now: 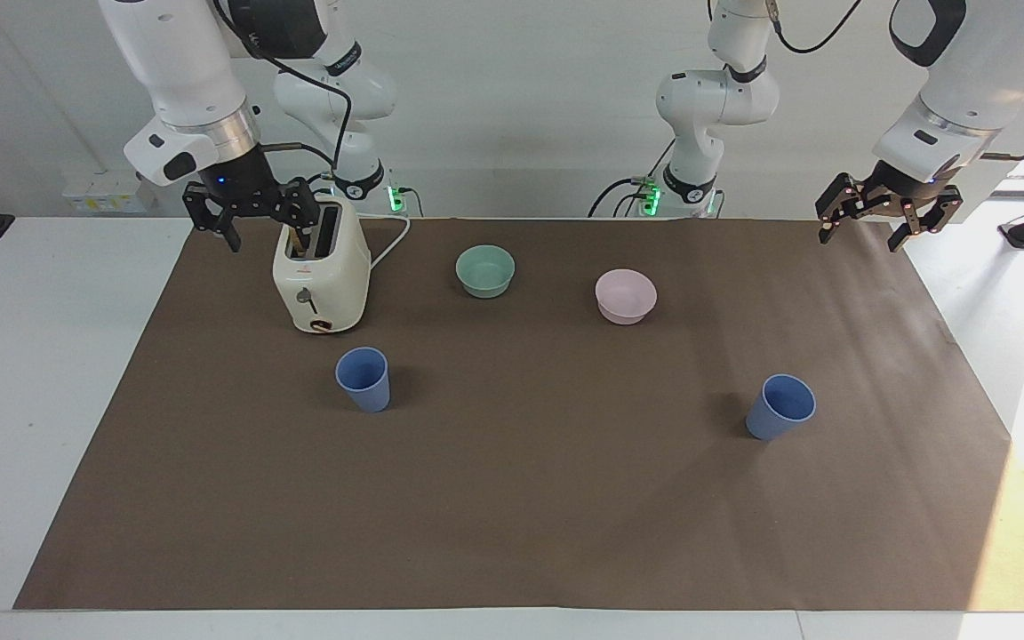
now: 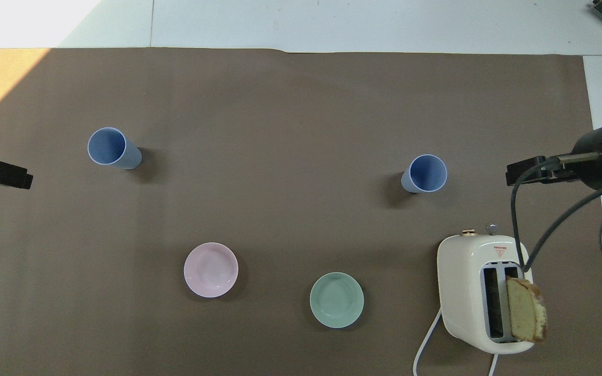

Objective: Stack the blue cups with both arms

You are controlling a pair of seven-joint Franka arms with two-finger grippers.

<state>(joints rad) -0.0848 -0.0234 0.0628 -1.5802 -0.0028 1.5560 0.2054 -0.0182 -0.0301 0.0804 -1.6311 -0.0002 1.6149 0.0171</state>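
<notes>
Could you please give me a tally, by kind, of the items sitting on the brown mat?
Blue cups: 2
Bowls: 2, mint-green bowl and pale pink bowl
Toaster: 1
Bread slice: 1, in the toaster
Total: 6

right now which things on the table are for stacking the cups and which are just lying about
For the job:
- blue cup by the toaster
- blue cup toward the left arm's end
- left gripper, open
- right gripper, open

Lying about:
- toaster with bread
- green bowl
- pink bowl
</notes>
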